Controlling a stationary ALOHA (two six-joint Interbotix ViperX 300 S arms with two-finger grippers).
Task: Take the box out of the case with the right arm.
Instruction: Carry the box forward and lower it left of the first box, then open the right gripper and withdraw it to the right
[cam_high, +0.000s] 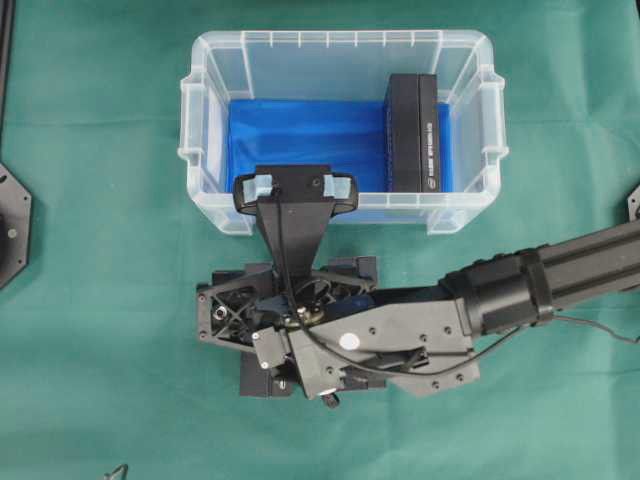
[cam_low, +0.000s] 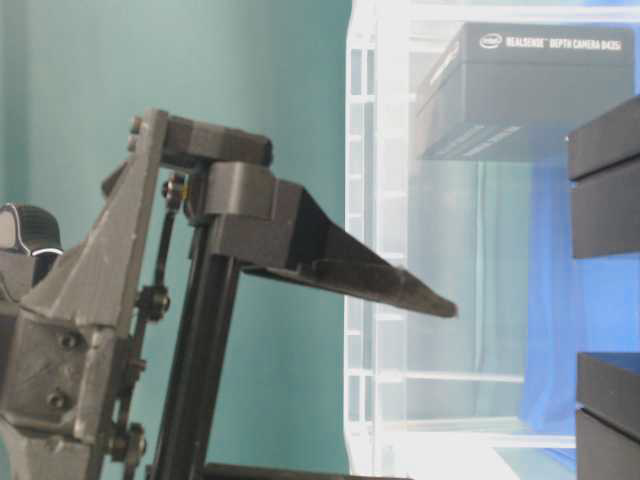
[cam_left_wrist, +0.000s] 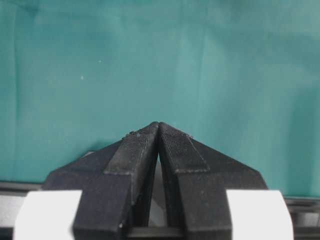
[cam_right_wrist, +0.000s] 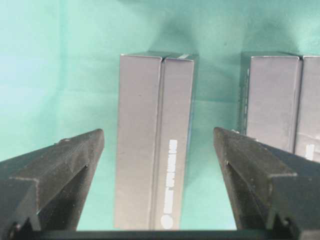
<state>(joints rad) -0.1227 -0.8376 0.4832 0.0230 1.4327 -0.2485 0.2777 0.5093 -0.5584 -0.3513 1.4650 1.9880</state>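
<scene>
At table level the case runs off the frame at twelve, three and six o'clock. The overhead view hides its near wall behind the right arm's wrist camera. Small print on the box is illegible.

Black right arm, truss-like claw, thin black cable

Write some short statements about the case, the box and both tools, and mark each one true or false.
1. In the overhead view, the box stands at the right end of the case. True.
2. The left tool is wide open. False: its jaws are pressed together.
3. The right tool is open. True.
4. The lining of the case is red. False: it is blue.
5. The right tool grips the box in the case. False: that box stands free, with no tool on it.
</scene>
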